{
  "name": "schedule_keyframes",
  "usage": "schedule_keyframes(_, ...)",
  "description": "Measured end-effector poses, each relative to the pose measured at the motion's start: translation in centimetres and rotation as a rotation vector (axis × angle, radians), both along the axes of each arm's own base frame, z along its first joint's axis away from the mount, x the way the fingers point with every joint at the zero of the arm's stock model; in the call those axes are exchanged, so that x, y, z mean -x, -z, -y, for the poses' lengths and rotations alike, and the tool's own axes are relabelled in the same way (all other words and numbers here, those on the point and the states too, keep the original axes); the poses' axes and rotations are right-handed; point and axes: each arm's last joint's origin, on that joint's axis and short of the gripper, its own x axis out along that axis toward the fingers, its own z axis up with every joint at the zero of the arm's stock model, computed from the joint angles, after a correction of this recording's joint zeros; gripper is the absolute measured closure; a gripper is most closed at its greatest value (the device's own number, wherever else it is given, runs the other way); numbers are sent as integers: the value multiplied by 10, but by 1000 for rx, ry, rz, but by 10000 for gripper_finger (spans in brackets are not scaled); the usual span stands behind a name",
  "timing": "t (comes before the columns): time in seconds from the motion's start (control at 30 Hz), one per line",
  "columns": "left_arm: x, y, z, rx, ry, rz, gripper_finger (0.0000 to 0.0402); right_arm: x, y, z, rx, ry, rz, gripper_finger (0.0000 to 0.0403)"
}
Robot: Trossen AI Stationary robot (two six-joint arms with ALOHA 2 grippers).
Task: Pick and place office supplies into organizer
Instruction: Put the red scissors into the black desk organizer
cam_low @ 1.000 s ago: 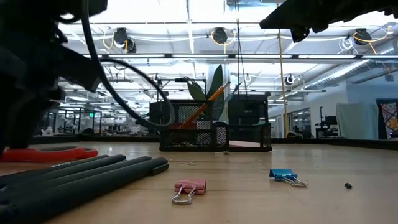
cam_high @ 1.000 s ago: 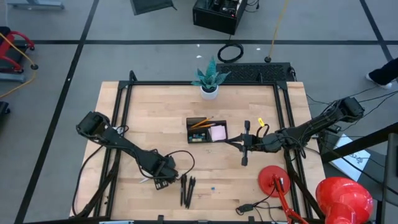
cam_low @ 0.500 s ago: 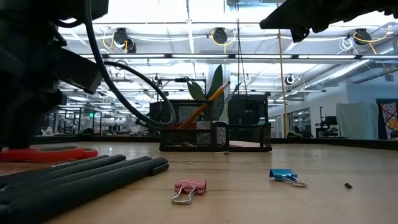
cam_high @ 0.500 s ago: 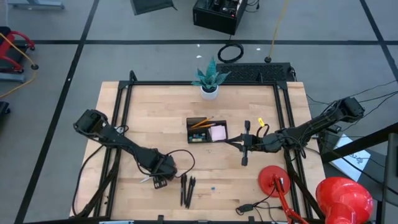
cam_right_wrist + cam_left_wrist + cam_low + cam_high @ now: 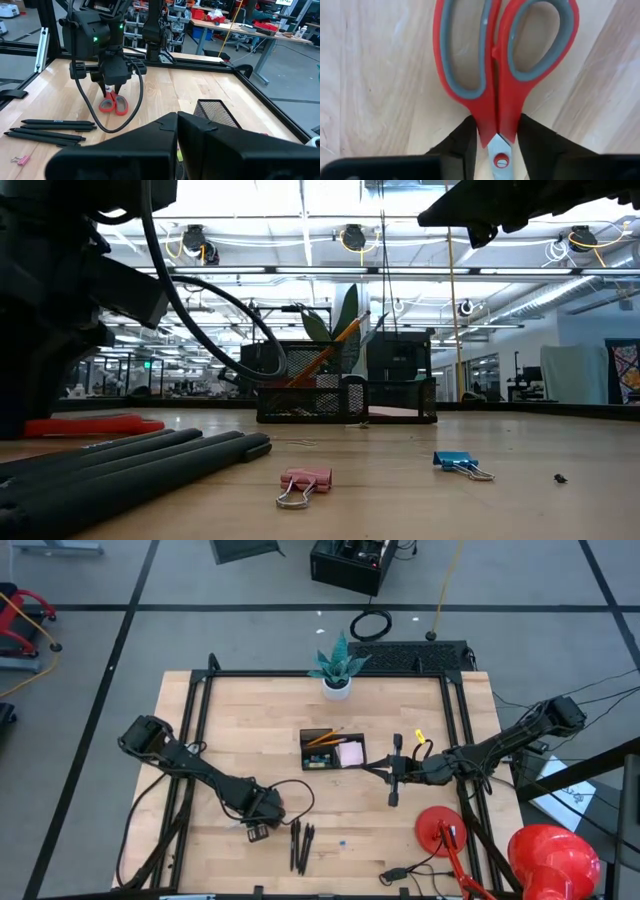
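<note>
The red-handled scissors lie on the wooden table near its front left. My left gripper stands over them, pointing down, shut on them; it also shows in the right wrist view. Four black pens lie just right of it. The black organizer stands mid-table and holds an orange pencil and a pink sticky-note pad. A blue clip and a pink clip lie on the table. My right gripper hovers right of the organizer, shut and empty. My left gripper pinches the scissors between its two fingers at the neck of the handles, just above the pivot screw. The fingers come from above and lie across the scissors. The handle loops rest on the table.
A white plant pot stands at the far edge. A red round-based object and a small yellow piece are at the right. Black frame rails run along the table's sides.
My left gripper has come down a little, staying over the scissors. My right gripper has kept still.
</note>
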Motion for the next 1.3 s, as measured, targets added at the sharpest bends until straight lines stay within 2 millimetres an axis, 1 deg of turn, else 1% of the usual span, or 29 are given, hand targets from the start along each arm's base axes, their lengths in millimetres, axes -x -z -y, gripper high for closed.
schedule_keyframes(0.07, 0, 0, 0, 0, 14, 1, 292, 0, 0, 0, 0, 0, 0, 399)
schedule_keyframes(0.13, 0, 0, 0, 0, 29, 0, 296, 0, 0, 0, 0, 0, 0, 399)
schedule_keyframes(0.23, 0, 0, 0, -10, 40, 4, 288, 0, 0, 0, 0, 0, 0, 399)
schedule_keyframes(0.33, 2, -5, 3, -30, 60, 46, 281, 0, 0, 0, 0, 0, 0, 399)
schedule_keyframes(0.4, 3, -12, 3, -49, 60, 89, 280, 0, 0, 0, 0, 0, 0, 399)
schedule_keyframes(0.43, 3, -16, 2, -86, 52, 130, 281, 0, 0, 0, 0, 0, 0, 399)
schedule_keyframes(0.57, 6, -40, -2, -126, 9, 255, 291, 0, 0, 0, -1, 0, 3, 399)
schedule_keyframes(0.73, 11, -58, -4, -127, -15, 323, 291, 0, -1, 0, -3, 0, 6, 399)
schedule_keyframes(0.9, 13, -68, -5, -125, -11, 382, 290, 0, -1, 0, -3, 0, 6, 399)
schedule_keyframes(1.07, 8, -80, -5, -157, 51, 517, 289, 0, -1, 0, -3, 0, 7, 399)
schedule_keyframes(1.13, 4, -87, -4, -169, 88, 594, 289, 0, -1, 0, -2, 0, 6, 399)
schedule_keyframes(1.3, -3, -109, -9, -265, 141, 790, 289, 0, -1, 0, -2, 0, 6, 399)
